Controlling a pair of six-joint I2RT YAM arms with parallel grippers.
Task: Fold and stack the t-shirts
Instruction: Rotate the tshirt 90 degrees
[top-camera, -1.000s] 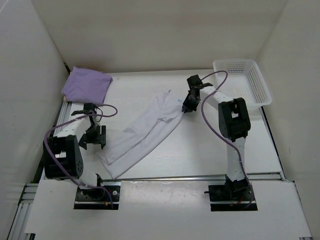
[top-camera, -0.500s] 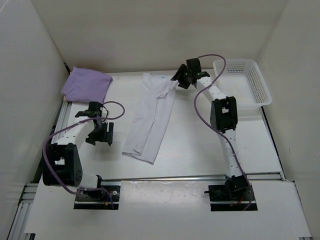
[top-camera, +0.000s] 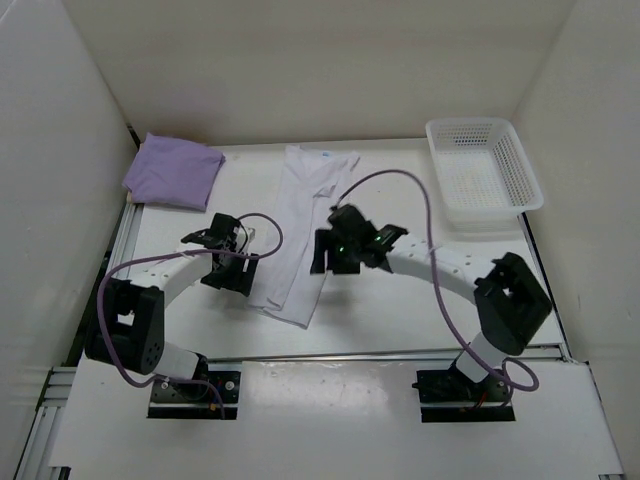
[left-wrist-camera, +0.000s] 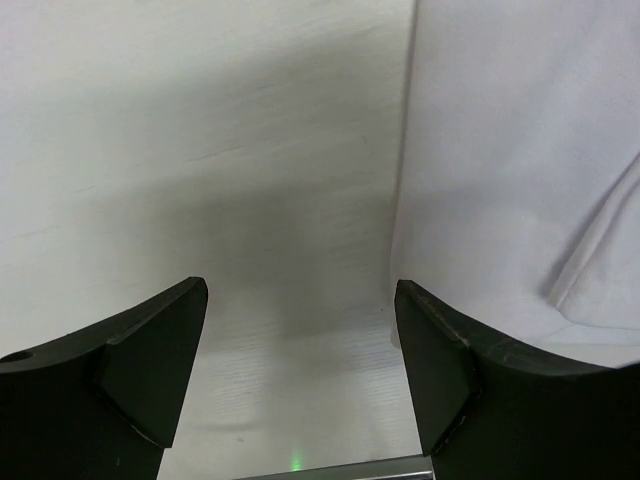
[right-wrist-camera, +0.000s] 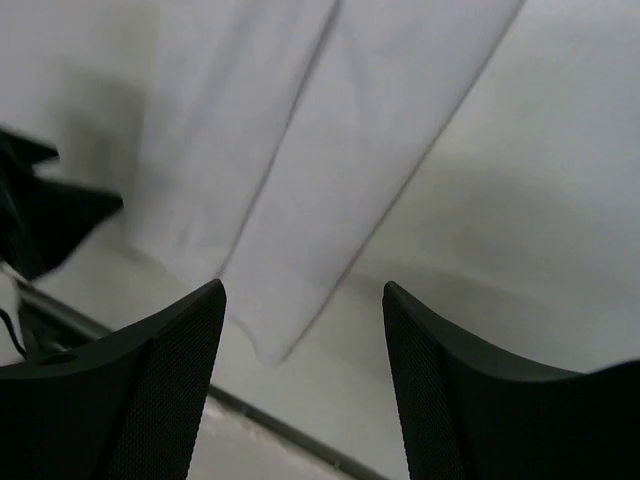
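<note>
White t-shirt (top-camera: 305, 225) lies on the table (top-camera: 420, 310) folded lengthwise into a narrow strip, roughly mid-table. Long axis runs far-to-near, slanted: the neck end, with a small blue label (top-camera: 326, 156), points to the back wall, and the hem end sits nearer the arms and off to the left. A lengthwise fold line shows along the strip. Left gripper (top-camera: 232, 275) sits low at the strip's left edge near the hem end. In its wrist view the left gripper (left-wrist-camera: 300, 300) has its jaws spread wide with bare table between them, and the white t-shirt (left-wrist-camera: 520, 150) edge runs just past the right-hand finger; nothing is held. Right gripper (top-camera: 328, 258) hangs over the strip's right edge, about midway along. In its wrist view the right gripper (right-wrist-camera: 305, 295) has its fingers apart and empty, with the white t-shirt (right-wrist-camera: 300, 150) spread below and its near corner showing between them; contact with the cloth cannot be told. Lavender t-shirt (top-camera: 172, 170) is folded in the back-left corner, well apart from the white one. White perforated basket (top-camera: 520, 160) stands at the back right.
</note>
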